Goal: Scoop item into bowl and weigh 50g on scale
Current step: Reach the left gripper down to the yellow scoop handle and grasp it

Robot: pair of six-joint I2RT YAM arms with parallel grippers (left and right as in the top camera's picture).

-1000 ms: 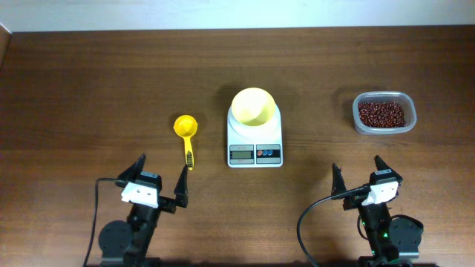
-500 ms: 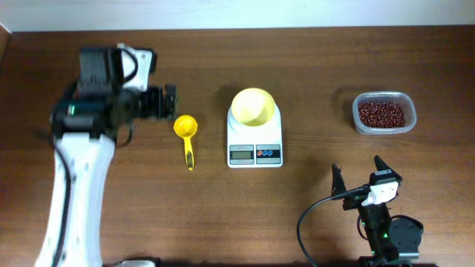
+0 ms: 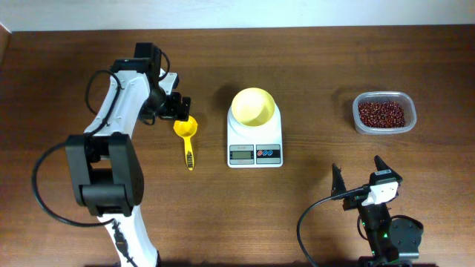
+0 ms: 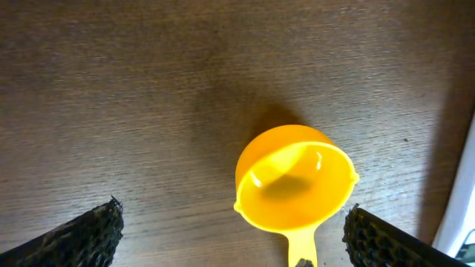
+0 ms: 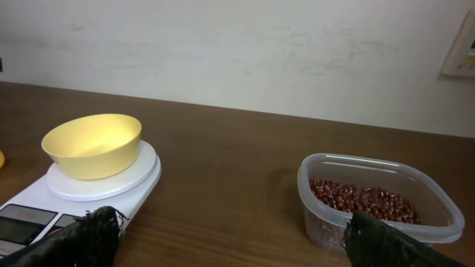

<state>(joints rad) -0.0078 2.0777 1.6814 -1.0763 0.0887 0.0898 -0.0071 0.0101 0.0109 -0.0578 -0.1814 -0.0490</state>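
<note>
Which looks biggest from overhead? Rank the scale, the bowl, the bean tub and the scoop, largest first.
1. white scale
2. clear tub
3. pale yellow bowl
4. yellow scoop, which is long but thin, so it covers the least area

All four sit at about table height, so nearness to the camera hardly skews this.

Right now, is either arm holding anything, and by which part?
Nothing is held: the left gripper hangs open over the scoop; the right gripper is open too.

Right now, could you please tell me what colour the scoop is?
The scoop is a bright yellow-orange all over; the left wrist view shows it best.
</note>
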